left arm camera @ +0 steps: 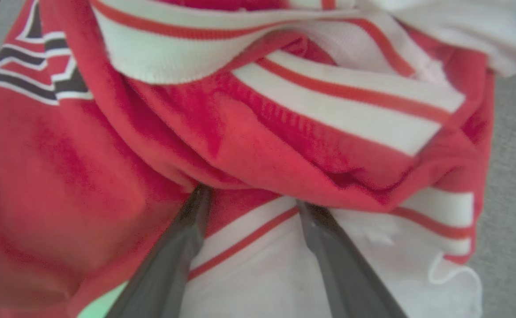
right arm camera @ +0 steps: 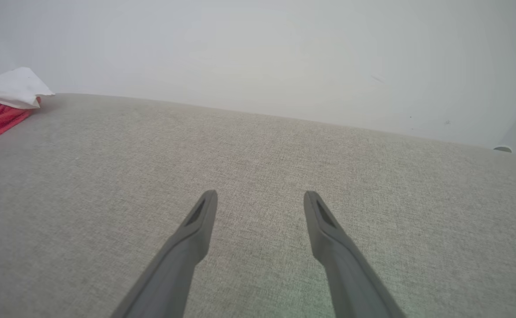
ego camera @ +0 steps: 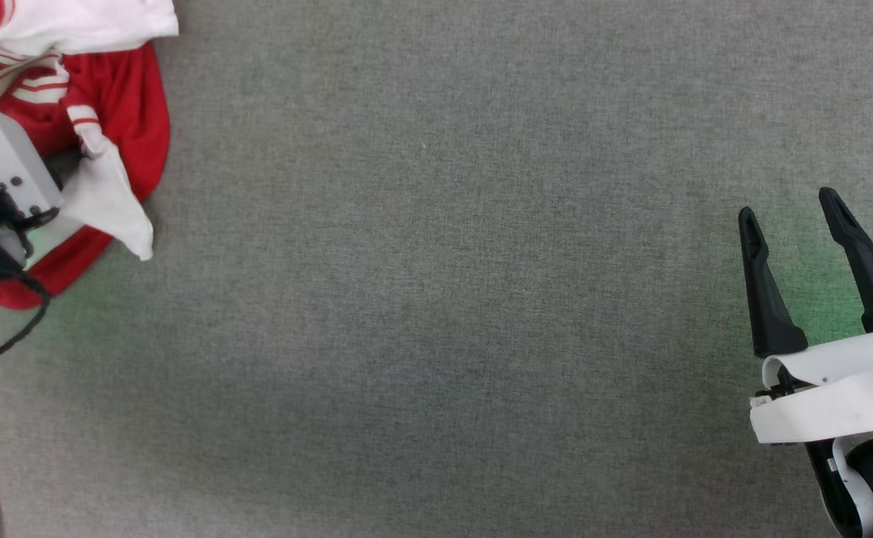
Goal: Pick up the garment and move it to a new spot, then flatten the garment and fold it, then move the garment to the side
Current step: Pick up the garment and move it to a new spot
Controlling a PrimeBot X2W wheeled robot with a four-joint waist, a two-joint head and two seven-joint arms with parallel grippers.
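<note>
Jersey: the crumpled red-and-white jersey T-shirt (left arm camera: 108,176) is lying on the grey woven fabric surface (ego camera: 436,299), directly beneath and ahead of the left gripper (left arm camera: 249,194).
Left fingertips (left arm camera: 198,194): are sitting against a fold of it.
Right gripper (ego camera: 788,203): is hovering over bare surface, the T-shirt lying well apart, ahead to its left.

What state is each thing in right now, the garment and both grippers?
garment: crumpled in a heap, not flattened or folded.
left gripper: open, fingertips tucked at a red fold of the garment, not clamped.
right gripper: open, empty, over the bare grey surface.
</note>
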